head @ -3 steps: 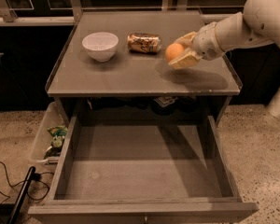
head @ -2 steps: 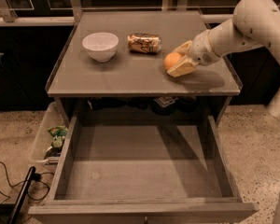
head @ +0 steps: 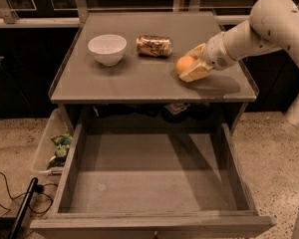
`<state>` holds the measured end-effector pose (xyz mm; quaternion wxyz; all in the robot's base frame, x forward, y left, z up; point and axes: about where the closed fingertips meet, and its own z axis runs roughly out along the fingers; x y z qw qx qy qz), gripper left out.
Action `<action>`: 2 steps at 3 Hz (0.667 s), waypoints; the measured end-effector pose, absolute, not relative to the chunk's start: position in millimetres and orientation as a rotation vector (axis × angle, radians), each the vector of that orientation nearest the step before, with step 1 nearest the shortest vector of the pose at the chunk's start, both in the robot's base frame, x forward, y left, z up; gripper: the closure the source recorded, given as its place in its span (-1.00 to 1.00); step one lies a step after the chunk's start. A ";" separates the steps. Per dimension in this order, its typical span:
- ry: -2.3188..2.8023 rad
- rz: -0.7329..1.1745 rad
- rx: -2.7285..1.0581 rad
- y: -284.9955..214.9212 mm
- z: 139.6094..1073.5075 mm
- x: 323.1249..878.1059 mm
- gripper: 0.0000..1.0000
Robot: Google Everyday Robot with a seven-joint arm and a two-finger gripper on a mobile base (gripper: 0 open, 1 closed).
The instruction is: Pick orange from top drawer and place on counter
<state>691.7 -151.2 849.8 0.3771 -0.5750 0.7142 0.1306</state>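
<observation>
The orange [head: 184, 64] sits between the pale fingers of my gripper [head: 191, 65], at the right side of the grey counter [head: 134, 81]. It is right at the counter's surface; I cannot tell whether it touches. The gripper is opening around the orange, and the white arm reaches in from the upper right. The top drawer [head: 154, 183] is pulled wide open below the counter, with nothing in it.
A white bowl [head: 107, 49] and a crushed tan-and-brown can [head: 154, 46] stand at the back of the counter, left of the gripper. A clear plastic bin [head: 44, 151] with green items sits on the floor left of the drawer. A black cable [head: 20, 215] lies at the lower left.
My gripper has moved down with the orange in it, closer to the counter's surface. The drawer, bowl and can have not moved.
</observation>
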 end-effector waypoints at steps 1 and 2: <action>1.826 0.334 -1.470 -151.2 849.8 691.7 -0.30; 1.826 0.334 -1.470 -151.2 849.8 691.7 -0.77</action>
